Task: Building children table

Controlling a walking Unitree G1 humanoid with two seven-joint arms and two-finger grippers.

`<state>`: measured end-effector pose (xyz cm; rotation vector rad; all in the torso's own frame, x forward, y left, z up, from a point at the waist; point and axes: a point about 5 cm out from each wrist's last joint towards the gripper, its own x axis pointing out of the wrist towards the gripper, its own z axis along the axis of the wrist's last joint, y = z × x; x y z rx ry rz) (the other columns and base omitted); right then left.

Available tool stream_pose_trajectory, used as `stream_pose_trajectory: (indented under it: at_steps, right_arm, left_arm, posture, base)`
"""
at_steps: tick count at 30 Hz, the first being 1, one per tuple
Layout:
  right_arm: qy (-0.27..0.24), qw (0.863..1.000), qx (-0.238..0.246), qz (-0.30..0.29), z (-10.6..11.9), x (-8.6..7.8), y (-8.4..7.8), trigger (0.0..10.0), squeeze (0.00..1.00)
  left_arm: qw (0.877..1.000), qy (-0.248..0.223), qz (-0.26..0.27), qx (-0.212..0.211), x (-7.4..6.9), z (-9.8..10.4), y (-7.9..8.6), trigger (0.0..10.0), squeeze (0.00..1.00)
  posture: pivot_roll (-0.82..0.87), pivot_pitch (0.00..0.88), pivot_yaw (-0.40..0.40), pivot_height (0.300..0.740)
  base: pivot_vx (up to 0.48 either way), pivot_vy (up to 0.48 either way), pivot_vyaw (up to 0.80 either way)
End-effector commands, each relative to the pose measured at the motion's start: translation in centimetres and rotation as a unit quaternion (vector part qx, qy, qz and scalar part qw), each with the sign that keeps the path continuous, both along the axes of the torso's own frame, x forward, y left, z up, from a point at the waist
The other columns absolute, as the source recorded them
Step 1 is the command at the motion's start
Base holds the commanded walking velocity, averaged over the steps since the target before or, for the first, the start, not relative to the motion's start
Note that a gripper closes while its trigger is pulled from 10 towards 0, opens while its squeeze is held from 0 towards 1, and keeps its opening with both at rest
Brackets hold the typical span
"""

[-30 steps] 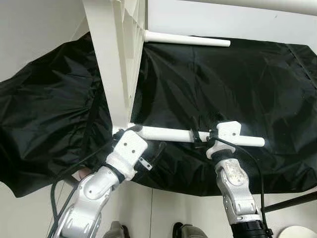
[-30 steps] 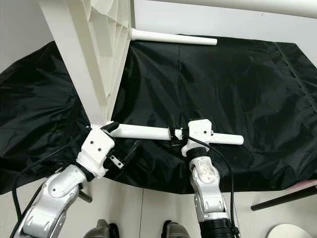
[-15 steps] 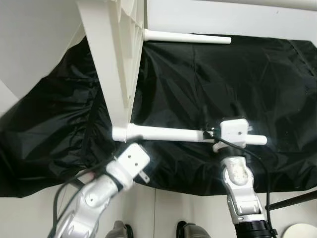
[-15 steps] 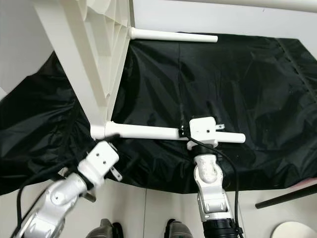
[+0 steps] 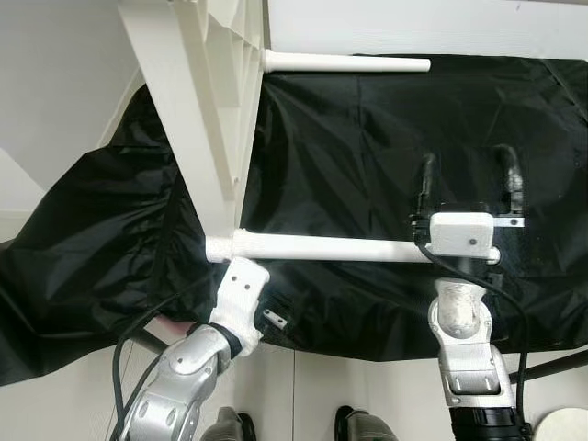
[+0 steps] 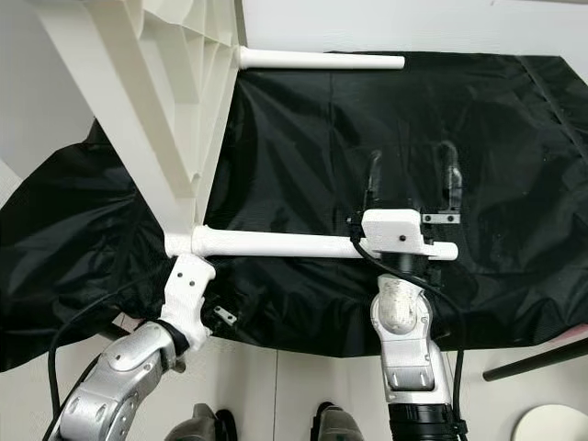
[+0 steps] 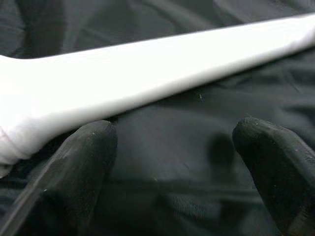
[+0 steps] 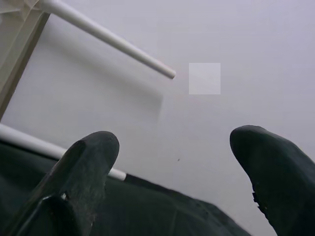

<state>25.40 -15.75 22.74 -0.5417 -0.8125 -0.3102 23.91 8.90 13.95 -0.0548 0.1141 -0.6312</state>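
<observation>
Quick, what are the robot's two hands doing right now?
Left gripper: open, just under the near table leg.
Right gripper: open, holding nothing.

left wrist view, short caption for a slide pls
Open left gripper just below the white plastic table leg, over black cloth.

You are looking at a white tabletop (image 5: 197,110) of moulded plastic, ribbed on its underside, with a smooth, faintly satin finish. The near table leg (image 5: 322,247) between your two sets of jaws is the same smooth white plastic, and the far table leg (image 5: 344,62) beyond them matches it. Beneath them lies a black cloth (image 5: 367,156), thin and crinkled, with a slight sheen on its folds. Your left gripper (image 7: 170,162) has matt black, rubbery-looking fingers (image 7: 83,162); the right gripper (image 5: 467,175) has the same. Both wrist housings are matt white plastic, on arms of brushed silver metal.
</observation>
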Motion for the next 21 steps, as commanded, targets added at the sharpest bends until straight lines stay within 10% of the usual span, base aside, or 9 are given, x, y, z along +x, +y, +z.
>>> stream_pose_trajectory:
  at_steps: [1,9,21]
  right_arm:
    - [-0.039,0.999,-0.021,0.005,1.1,-0.4,0.7,10.0,0.00]
    - [-0.078,0.995,-0.059,0.004,2.4,-0.4,1.2,10.0,0.00]
    - [-0.231,0.945,-0.227,-0.033,5.8,-2.4,3.2,10.0,0.00]
  left_arm:
    - [0.999,0.033,0.017,-0.025,0.2,-0.2,0.3,10.0,0.00]
    - [0.993,0.073,0.035,-0.083,1.0,0.4,0.3,10.0,0.00]
    - [0.988,0.120,0.034,-0.087,1.3,0.4,0.8,10.0,0.00]
  posture:
    - [-0.03,0.179,0.110,0.740]
    - [-0.03,0.179,0.117,0.740]
    - [-0.03,0.184,0.168,0.740]
  base:
    - [0.000,0.000,0.00]
    - [0.000,0.000,0.00]
    - [0.000,0.000,0.00]
